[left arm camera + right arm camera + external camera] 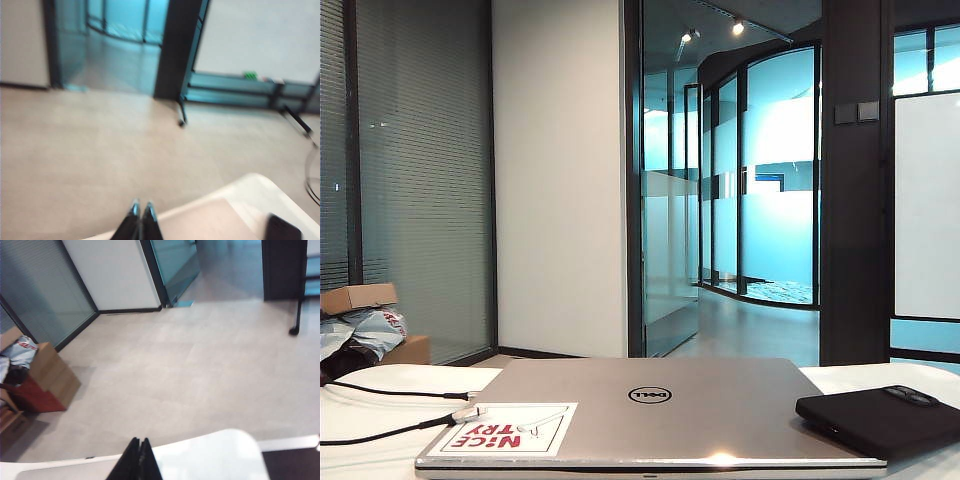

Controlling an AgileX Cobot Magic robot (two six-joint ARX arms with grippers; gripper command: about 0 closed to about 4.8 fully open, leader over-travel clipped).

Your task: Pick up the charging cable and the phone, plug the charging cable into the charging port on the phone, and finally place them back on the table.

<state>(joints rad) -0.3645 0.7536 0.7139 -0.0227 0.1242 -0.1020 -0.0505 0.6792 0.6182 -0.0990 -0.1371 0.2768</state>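
A silver Dell laptop [650, 415] lies shut on the white table [360, 400], and everything else sits around it. The phone [882, 418], a flat black slab, rests on the laptop's right corner, partly on the lid and partly sticking out past its edge. The charging cable [390, 428] comes in from the left side of the table, and its small silvery tip lies right at the laptop's left edge, beside the red and white sticker [505, 428]. A second thin black cable [395, 390] runs just behind it. Neither arm shows in the view from off the arms. In the left wrist view the left gripper [141, 212] has its two fingers pressed together with nothing between them, and it hangs over the near edge of the table, with the phone [282, 230] well off to its side. In the right wrist view the right gripper [139, 446] is closed too and holds nothing, above the table's edge.
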